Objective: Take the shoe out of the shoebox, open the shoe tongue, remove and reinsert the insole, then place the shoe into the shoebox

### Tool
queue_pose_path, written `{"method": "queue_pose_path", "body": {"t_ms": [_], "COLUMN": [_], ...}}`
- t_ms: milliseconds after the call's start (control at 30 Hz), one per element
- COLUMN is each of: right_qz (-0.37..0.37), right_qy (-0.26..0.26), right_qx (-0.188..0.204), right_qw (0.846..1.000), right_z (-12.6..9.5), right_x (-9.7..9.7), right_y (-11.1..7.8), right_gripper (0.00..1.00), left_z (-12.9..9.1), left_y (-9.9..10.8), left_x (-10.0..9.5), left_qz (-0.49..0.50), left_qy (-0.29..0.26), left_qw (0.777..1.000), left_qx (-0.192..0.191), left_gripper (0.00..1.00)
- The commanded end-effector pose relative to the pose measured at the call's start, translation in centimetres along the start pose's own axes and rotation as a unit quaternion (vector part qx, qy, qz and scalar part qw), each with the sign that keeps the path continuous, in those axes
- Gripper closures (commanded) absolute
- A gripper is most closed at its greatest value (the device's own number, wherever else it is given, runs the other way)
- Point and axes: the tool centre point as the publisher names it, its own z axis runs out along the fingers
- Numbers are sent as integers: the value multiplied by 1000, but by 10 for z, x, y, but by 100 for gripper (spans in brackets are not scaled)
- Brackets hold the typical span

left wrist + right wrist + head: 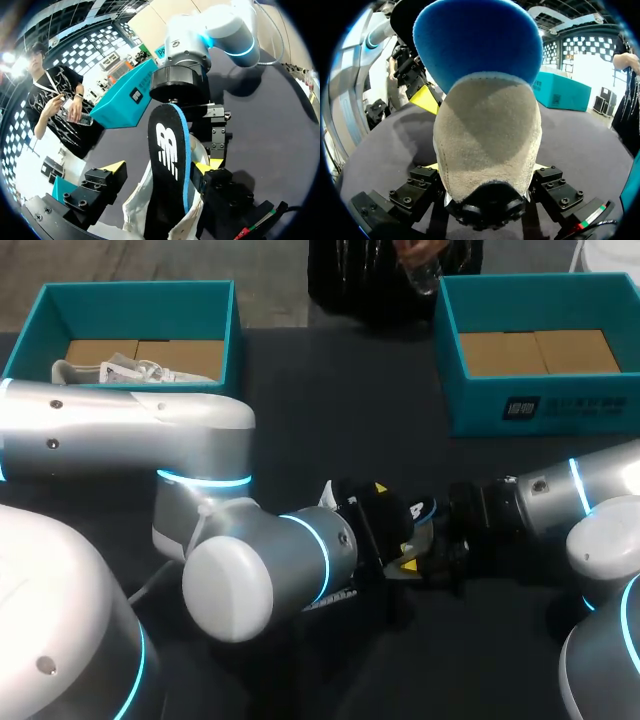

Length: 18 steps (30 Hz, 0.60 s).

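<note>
A white shoe with a beige suede heel [487, 130] hangs above the middle of the table, where both arms meet. My right gripper [487, 172] is shut on the heel, one finger on each side. A black insole with a blue underside [170, 150] [480, 40] sticks out of the shoe [145, 200]. My left gripper [160, 167] is open around the shoe and insole: one fingertip rests against them, the other fingertip [115, 167] stands apart. In the head view the grippers [405, 530] mostly hide the shoe, and a bit of the insole's black top and blue edge shows.
A teal shoebox [135, 295] at the back left holds another white shoe [120, 370]. A second teal shoebox [540, 405] at the back right shows only its cardboard floor. The tabletop is dark, and my left arm's elbow [230, 585] bulks over the near left.
</note>
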Motion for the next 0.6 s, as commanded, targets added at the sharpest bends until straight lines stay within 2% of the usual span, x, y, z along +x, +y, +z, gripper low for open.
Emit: {"method": "queue_pose_path", "body": {"t_ms": [33,100,167,300,467,600], "right_qz": [0,0,0,0,0,0], "right_qy": [-1,-1,-1,-1,-1,-1], "right_qx": [1,1,1,1,1,1], "right_qw": [1000,1000,1000,1000,1000,1000], "right_z": [-1,-1,-1,-1,-1,-1], "right_x": [1,1,1,1,1,1], "right_y": [2,2,2,2,2,2], "right_gripper": [100,100,100,100,100,100], "left_z": [7,7,6,2,2,5], "left_y": [0,-1,-1,-2,0,1], "left_x": [4,3,1,-1,-3,-2], "left_qz": [-3,-6,-7,-6,-5,-7], "left_qy": [-1,-1,0,0,-2,5], "left_qw": [1000,1000,1000,1000,1000,1000], "left_qx": [1,5,5,6,2,-1], "left_gripper": [17,27,30,50,52,58]}}
